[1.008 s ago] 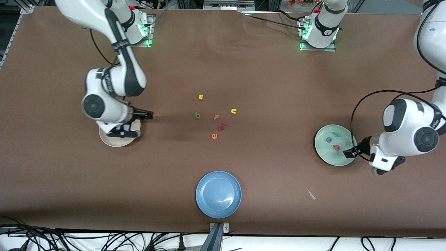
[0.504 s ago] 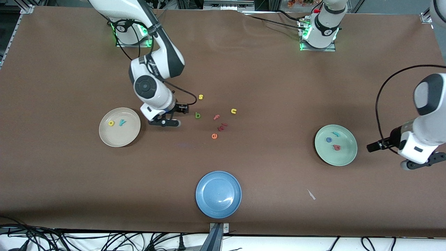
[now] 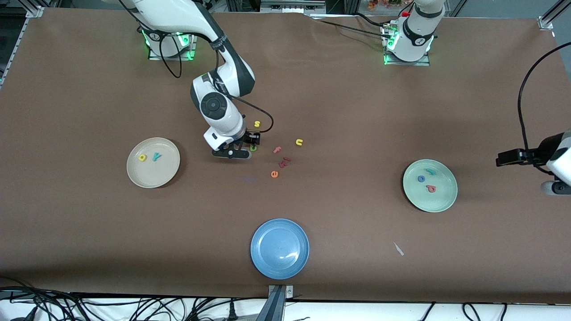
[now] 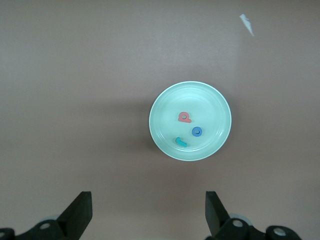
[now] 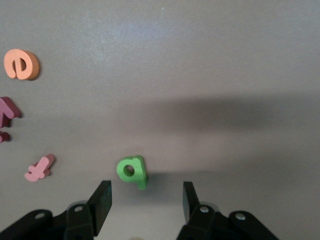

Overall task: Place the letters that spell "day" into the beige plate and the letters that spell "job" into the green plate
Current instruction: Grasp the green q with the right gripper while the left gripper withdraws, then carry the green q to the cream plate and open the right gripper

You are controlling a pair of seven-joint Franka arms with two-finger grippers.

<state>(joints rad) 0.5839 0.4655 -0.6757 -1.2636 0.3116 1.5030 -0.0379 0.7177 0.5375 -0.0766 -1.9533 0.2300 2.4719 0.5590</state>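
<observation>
The dark green loop-and-stem letter [image 3: 253, 148] lies flat on the brown table. My right gripper [image 3: 252, 141] hangs low over it, open, and the letter [image 5: 132, 171] sits just ahead of the fingertips [image 5: 102, 197]. The beige plate [image 3: 151, 176] holds the yellow looped letter [image 3: 142, 157] and the teal "y" [image 3: 156, 156]. The green plate [image 3: 439, 200] holds the teal "j" [image 3: 430, 171], the blue "o" [image 3: 421, 179] and the pinkish-red letter [image 3: 431, 188]. My left gripper [image 3: 500, 158] is open, high beside the green plate [image 4: 165, 105] at the left arm's end of the table.
Close to the green letter lie a yellow "s" [image 3: 257, 124], a yellow "u" [image 3: 299, 142], a pink "f" [image 3: 277, 150], dark red pieces [image 3: 284, 162] and an orange "e" [image 3: 274, 174]. A blue plate [image 3: 279, 248] sits near the front edge, with a white scrap [image 3: 398, 248] beside it.
My right arm swung from the beige plate to the dark green letter and its jaws narrowed. My left arm drew back from the green plate toward the table's end.
</observation>
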